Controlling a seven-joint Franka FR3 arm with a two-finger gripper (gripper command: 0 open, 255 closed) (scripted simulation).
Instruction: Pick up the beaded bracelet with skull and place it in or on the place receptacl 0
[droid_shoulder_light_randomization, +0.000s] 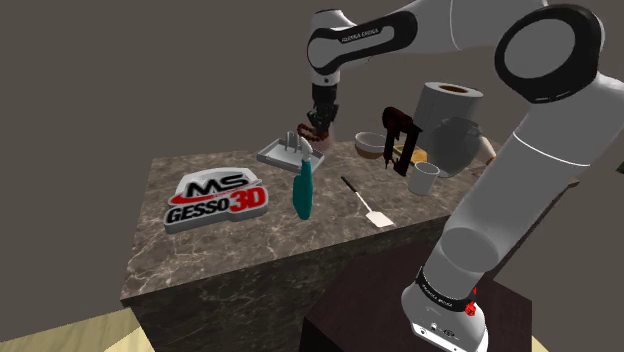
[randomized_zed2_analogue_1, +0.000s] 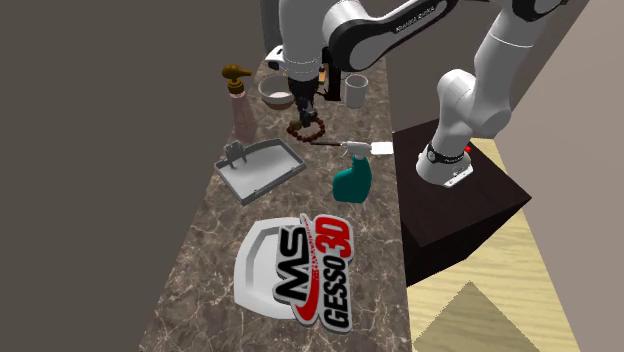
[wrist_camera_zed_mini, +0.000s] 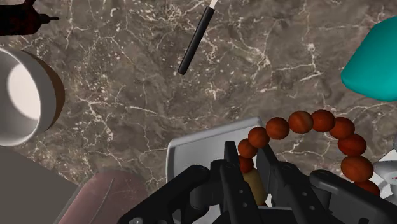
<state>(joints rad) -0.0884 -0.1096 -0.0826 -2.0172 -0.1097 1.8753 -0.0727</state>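
Above the far part of the counter (randomized_zed2_analogue_1: 190, 290), the gripper (randomized_zed2_analogue_1: 304, 112) is clamped on the red-brown beaded bracelet (randomized_zed2_analogue_1: 307, 130), which hangs just beside the grey tray (randomized_zed2_analogue_1: 265, 168). Carrying seems in hand; next, move over the tray and let go.

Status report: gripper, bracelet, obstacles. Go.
Gripper shut on beaded bracelet, loop dangling beside the fingers. Grey tray partly under the gripper. Teal spray bottle and pump bottle stand beside the tray.

Dark marbled counter (droid_shoulder_light_randomization: 300, 225), white MS Gesso 3D tub (droid_shoulder_light_randomization: 215, 198), teal spray bottle (droid_shoulder_light_randomization: 302, 195), black-handled spatula (droid_shoulder_light_randomization: 365, 200), white mug (droid_shoulder_light_randomization: 423, 179), bowl (droid_shoulder_light_randomization: 370, 145), paper roll (droid_shoulder_light_randomization: 447, 115)
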